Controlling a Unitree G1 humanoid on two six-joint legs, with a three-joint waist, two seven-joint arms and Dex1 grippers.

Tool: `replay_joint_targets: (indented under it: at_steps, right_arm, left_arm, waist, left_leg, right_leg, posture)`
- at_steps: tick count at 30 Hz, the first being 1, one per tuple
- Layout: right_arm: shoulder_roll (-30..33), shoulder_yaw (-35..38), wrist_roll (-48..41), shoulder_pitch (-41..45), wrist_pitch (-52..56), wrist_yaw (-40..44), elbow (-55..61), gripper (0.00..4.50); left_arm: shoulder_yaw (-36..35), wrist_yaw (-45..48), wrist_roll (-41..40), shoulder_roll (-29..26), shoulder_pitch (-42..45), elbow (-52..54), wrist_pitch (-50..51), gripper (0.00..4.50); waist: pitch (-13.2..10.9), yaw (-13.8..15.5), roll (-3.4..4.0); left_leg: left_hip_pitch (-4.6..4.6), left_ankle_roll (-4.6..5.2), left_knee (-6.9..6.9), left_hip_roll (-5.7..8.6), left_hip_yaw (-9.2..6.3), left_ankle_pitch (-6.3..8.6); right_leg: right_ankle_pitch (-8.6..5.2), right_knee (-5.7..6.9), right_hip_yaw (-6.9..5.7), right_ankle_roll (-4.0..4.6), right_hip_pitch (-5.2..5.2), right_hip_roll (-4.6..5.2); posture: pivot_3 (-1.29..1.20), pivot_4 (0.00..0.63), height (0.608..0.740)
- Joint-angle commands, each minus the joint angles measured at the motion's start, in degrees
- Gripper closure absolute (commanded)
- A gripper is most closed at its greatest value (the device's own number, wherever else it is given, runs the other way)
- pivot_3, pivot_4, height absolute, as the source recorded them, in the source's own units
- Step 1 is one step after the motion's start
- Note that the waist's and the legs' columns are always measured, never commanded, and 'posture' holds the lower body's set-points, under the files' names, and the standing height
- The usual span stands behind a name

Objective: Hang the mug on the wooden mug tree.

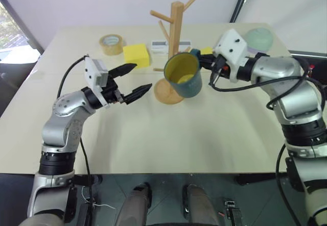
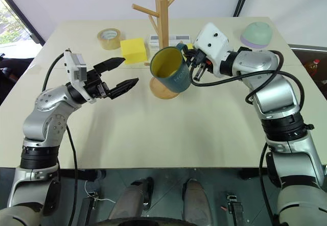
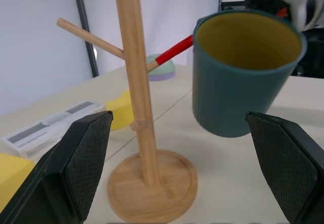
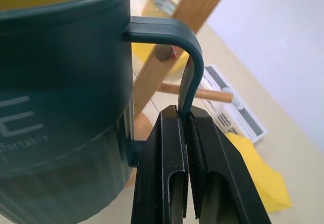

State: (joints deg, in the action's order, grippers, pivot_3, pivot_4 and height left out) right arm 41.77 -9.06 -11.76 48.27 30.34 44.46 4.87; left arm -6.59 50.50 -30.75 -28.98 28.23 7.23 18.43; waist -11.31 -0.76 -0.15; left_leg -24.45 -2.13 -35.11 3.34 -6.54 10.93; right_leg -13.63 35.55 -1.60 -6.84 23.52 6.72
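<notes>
Mug (image 1: 183, 74) hangs off the bench, just in front of the wooden mug tree (image 1: 176, 37), right gripper (image 4: 186, 133) jaws pinching its handle. Left gripper (image 1: 134, 79) jaws spread, empty.

Risks: thin handle pinch may swivel; the mug could knock the tree.

Count: one mug, one tree, one tape roll (image 1: 111, 43).

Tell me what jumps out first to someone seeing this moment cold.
The mug, teal with a yellow inside, hangs in the air in front of the wooden mug tree, held by its handle in the shut right gripper. Opposite it, on the other side of the tree, the left gripper hovers with its fingers open. Behind, a yellow block and a tape roll lie on the table.
</notes>
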Motion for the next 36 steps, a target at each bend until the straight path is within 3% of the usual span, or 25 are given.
replay_joint_targets:
  at_steps: [1, 16, 18, 22, 27, 30, 36]
  right_arm:
    - [-0.6, 0.3, 1.6, 2.9, -1.7, 1.0, -0.2, 4.43]
    - [-4.9, -2.5, 6.8, 7.6, -2.0, 2.3, -6.0, 4.43]
    - [-5.1, -2.4, 7.2, 7.7, -2.2, 2.4, -6.2, 3.82]
    - [-4.8, -1.7, 8.3, 7.8, -2.9, 1.2, -6.3, 2.04]
    - [-1.5, 3.1, 7.7, 5.3, -3.5, 0.7, -4.8, 2.04]
    - [-0.4, 10.2, 3.9, 0.4, -4.2, 0.2, -3.0, 2.04]
    - [-8.9, 23.0, -3.9, -14.7, -7.9, -6.7, -0.2, 2.04]
  left_arm:
    - [-1.4, -0.3, -1.4, -0.5, 0.3, 2.4, 0.1, 0.0]
    - [-1.2, -0.9, -2.3, -0.8, -0.2, 3.2, 0.3, 0.0]
    - [-1.2, -1.0, -2.3, -0.8, -0.4, 3.4, 0.4, 0.0]
    - [-1.2, -1.3, -2.2, -0.7, -0.5, 3.7, 0.5, 0.0]
    - [-1.5, -1.9, -2.0, -0.6, -0.5, 3.6, 0.8, 0.0]
    - [-3.0, -3.9, -2.7, 0.0, -1.4, 2.8, 1.3, 0.0]
    - [-4.8, -10.1, 1.5, 1.7, -7.1, -1.1, -1.3, 0.0]
  waist:
    - [0.0, 0.0, 0.0]
    - [0.0, 0.0, 0.0]
    - [0.0, 0.0, 0.0]
    - [0.0, 0.0, 0.0]
    - [0.0, 0.0, 0.0]
    - [0.0, 0.3, -0.02]
    - [0.0, -0.2, -0.04]
  left_leg:
    - [0.0, 0.0, 0.0, 0.0, 0.0, 0.0]
    - [0.02, -0.01, -0.03, 0.01, 0.0, -0.01]
    - [0.03, -0.01, -0.03, 0.01, 0.0, -0.01]
    - [0.06, -0.01, -0.04, 0.01, 0.0, -0.01]
    - [0.07, -0.04, -0.07, 0.01, 0.0, -0.02]
    - [0.07, -0.04, -0.09, 0.01, -0.03, -0.02]
    - [0.22, -0.03, -0.04, -0.02, 0.05, -0.02]
  right_leg:
    - [0.0, 0.0, 0.0, 0.0, 0.0, 0.0]
    - [0.01, 0.16, 0.0, -0.01, 0.04, -0.02]
    - [0.01, 0.21, 0.0, -0.02, 0.05, -0.02]
    - [0.01, 0.32, 0.01, -0.02, 0.07, -0.02]
    - [0.0, 0.42, 0.01, -0.02, 0.09, -0.02]
    - [0.0, 0.41, 0.0, -0.02, 0.06, -0.02]
    - [0.0, 0.46, 0.06, -0.02, -0.02, -0.02]
  posture:
    - [0.0, 0.15, 0.74]
    - [0.0, 0.15, 0.74]
    - [0.0, 0.15, 0.74]
    - [0.0, 0.15, 0.74]
    - [0.0, 0.15, 0.74]
    - [0.0, 0.15, 0.74]
    - [0.0, 0.15, 0.74]
